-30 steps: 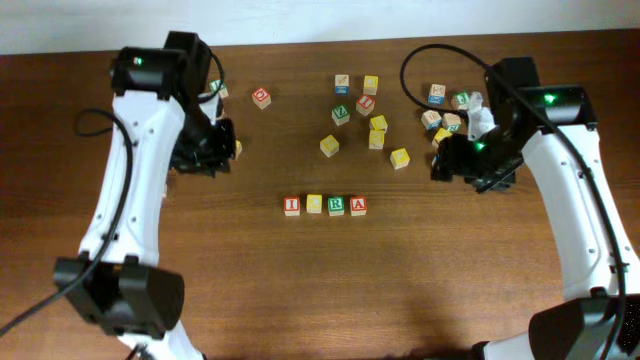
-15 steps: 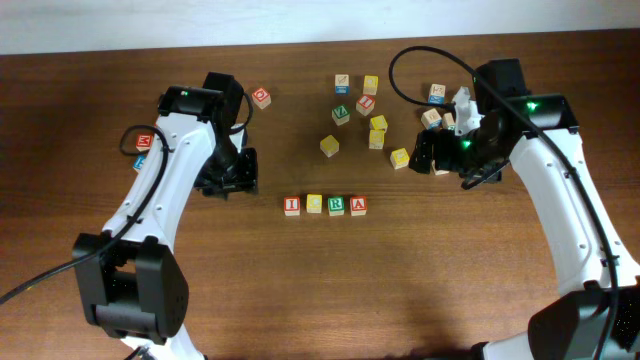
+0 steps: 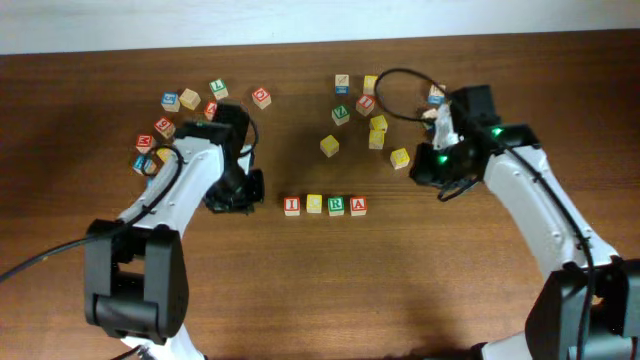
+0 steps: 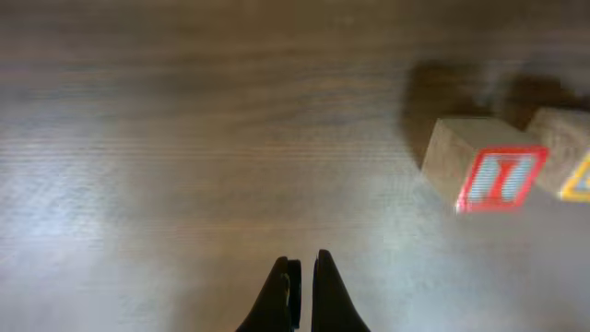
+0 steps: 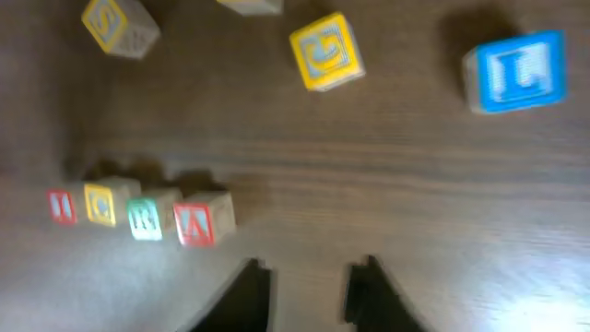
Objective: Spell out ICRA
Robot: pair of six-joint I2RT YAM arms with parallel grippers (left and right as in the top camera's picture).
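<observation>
Closed in on the row from both sides over the last second. Brought the left hand (image 3: 232,192) from a little further left to just beside the I (image 3: 291,205), not touching it. Pressed together, pinching nothing (left wrist view: tips shut over bare wood, with the I up and to the right). Brought the right hand (image 3: 432,170) away from the loose cubes (image 3: 437,95) at the far right and in toward the centre, now up and to the right of the A (image 3: 358,205) and apart from it. Spread a little in its own wrist view, and empty.

Left the row itself alone: I, C (image 3: 314,204), R (image 3: 336,205), A in the same spot as a second ago, side by side at the front middle, reading left to right. Uncovered a cluster of spare cubes (image 3: 185,110) at the upper left by swinging the left arm inward.

Means, most likely, the word already spelled and nothing left to fetch. Looks like a squaring-up of the ends, or only a check. Worth approaching gently: a bump on the I or the A would break the line.
</observation>
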